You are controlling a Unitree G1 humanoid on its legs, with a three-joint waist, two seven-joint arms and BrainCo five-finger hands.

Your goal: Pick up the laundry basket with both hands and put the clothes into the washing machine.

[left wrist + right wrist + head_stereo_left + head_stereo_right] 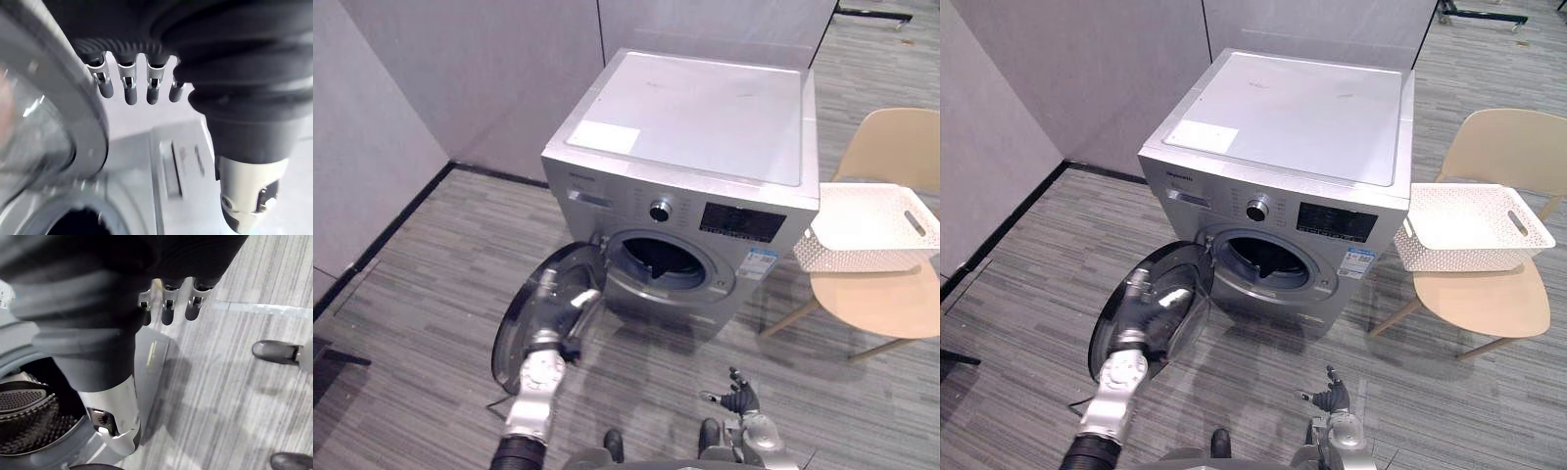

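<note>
The silver washing machine (695,127) stands in the middle with its round door (521,328) swung wide to the left and the dark drum opening (661,264) exposed. My left hand (570,305) is moving quickly past the inner side of that door, its fingers (129,90) straight beside the door rim (73,112) and holding nothing. My right hand (741,399) hangs low in front of the machine, its fingers (167,308) relaxed and empty, with the drum (29,416) close by. The white perforated laundry basket (862,257) sits on a beige chair (891,299) to the right, far from both hands.
Grey partition walls (460,69) close off the left and back. The open door juts out over the striped grey floor (421,284) at the left. The chair with the basket stands close against the machine's right side.
</note>
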